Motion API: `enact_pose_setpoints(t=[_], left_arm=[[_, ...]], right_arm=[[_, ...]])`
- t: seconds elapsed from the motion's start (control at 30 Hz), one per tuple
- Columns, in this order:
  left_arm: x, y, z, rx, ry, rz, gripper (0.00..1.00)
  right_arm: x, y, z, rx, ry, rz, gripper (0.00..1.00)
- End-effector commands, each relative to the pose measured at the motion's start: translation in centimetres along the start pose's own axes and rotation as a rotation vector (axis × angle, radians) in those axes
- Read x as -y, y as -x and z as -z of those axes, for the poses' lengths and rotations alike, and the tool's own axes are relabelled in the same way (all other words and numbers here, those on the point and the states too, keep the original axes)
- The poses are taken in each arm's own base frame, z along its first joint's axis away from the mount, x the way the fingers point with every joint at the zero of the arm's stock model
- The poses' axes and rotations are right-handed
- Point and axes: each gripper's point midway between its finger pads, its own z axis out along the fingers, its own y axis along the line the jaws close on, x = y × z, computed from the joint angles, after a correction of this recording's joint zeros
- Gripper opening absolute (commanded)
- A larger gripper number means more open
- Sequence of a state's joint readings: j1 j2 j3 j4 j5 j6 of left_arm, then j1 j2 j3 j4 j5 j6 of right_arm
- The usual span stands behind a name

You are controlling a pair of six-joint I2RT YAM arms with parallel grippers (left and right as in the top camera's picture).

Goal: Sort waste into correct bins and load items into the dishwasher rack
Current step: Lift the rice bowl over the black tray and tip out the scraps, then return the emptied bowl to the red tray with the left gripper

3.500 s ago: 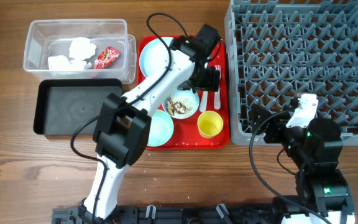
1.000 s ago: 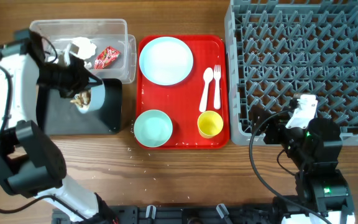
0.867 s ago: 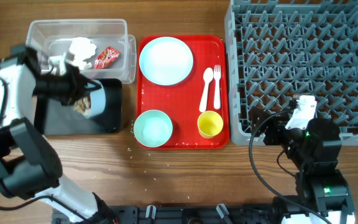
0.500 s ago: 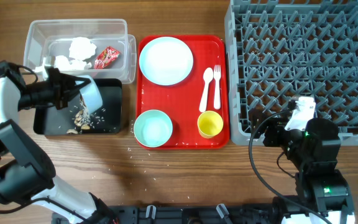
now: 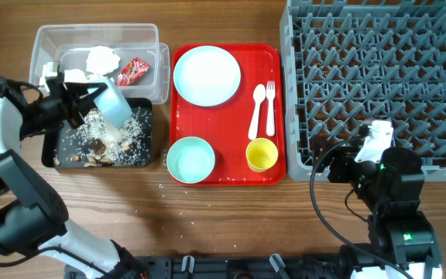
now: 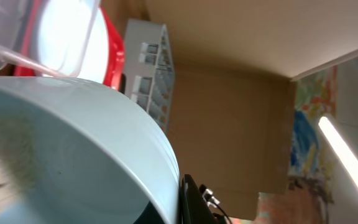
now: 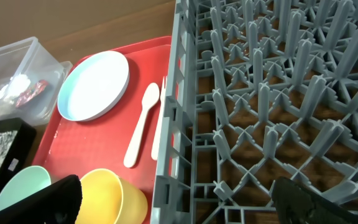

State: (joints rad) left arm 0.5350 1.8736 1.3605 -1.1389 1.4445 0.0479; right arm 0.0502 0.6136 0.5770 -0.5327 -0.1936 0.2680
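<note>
My left gripper is shut on the rim of a light blue bowl, held tipped on its side over the black tray. White crumbs and brown bits lie spread in that tray. In the left wrist view the bowl fills the lower left, with one black finger against its rim. My right gripper stands open and holds nothing, raised well above the front left corner of the grey rack. The yellow cup sits just left of that corner.
The clear tub holds white tissue and a red wrapper. On the red tray lie a plate, a second bowl, the cup, a spoon and a fork.
My left arm carried the bowl from the red tray to the black tray and tipped it. Over the last second the food scraps spilled out across the tray. The right arm stayed still.
</note>
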Motion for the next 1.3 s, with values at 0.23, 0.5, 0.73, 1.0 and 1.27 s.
enact_pose_setpoints(t=[0.23, 0.5, 0.73, 1.0, 1.27], left_arm=[[2.5, 0.4, 1.3, 0.025, -0.137, 0.086, 0.04], [2.5, 0.4, 1.3, 0.017, -0.139, 0.212, 0.04], [2.6, 0.4, 1.2, 0.016, -0.136, 0.179, 0.04], [2.1, -0.6, -0.6, -0.008, 0.015, 0.139, 0.04], [5.1, -2.9, -4.2, -0.115, 0.012, 0.004, 0.04]], right_arm=[[-0.3, 0.9, 0.4, 0.024, -0.002, 0.012, 1.00], [-0.3, 0.9, 0.4, 0.024, -0.002, 0.013, 1.00], [-0.3, 0.9, 0.4, 0.024, -0.002, 0.013, 1.00], [-0.3, 0.9, 0.4, 0.023, -0.002, 0.013, 1.00], [-0.3, 1.0, 0.4, 0.028, -0.002, 0.013, 1.00]])
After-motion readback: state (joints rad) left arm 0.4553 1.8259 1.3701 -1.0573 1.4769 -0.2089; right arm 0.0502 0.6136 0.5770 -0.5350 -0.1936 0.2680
